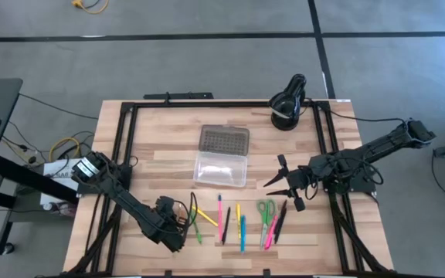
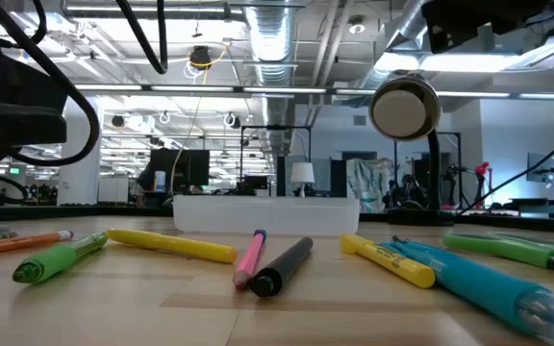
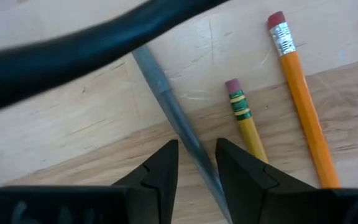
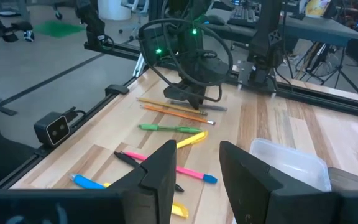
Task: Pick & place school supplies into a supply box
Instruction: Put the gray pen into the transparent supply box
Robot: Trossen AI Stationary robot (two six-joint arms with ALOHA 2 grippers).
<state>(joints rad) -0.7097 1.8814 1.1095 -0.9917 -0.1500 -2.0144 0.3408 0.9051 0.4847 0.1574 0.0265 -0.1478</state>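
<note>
Left gripper (image 1: 178, 241) was down at the table's near-left corner, at the left end of the row of supplies. In the left wrist view its two dark fingers (image 3: 160, 174) stood a narrow gap apart w/ a grey pencil (image 3: 178, 121) running between them on the wood; couldn't tell if the pads actually touched it, so neither wide nor clearly clamped. Just beside that lay a short yellow pencil (image 3: 246, 121) w/ a green-banded eraser end, and next to it a longer orange pencil (image 3: 303, 102) w/ a silver ferrule, both flat on the table and apart from the fingers. Right gripper (image 1: 284, 184) hung over the table's right-middle, between the box and the scissors, fingers spread partway w/ nothing between them; right wrist view looked past them toward the left arm. Supply box (image 1: 222, 157) sat at table centre, lid (image 1: 224, 140) folded back flat on the far side, clear tray toward the row; nothing discernible inside. Rest of the supplies lay in a loose row along the near edge: green marker (image 1: 197, 225), yellow marker (image 1: 204, 218), pink pen (image 1: 220, 216), black pen (image 1: 227, 224), blue pen (image 1: 242, 234), green-handled scissors (image 1: 265, 210) further right. Black round lamp (image 1: 287, 104) stood at the far-right corner.
</note>
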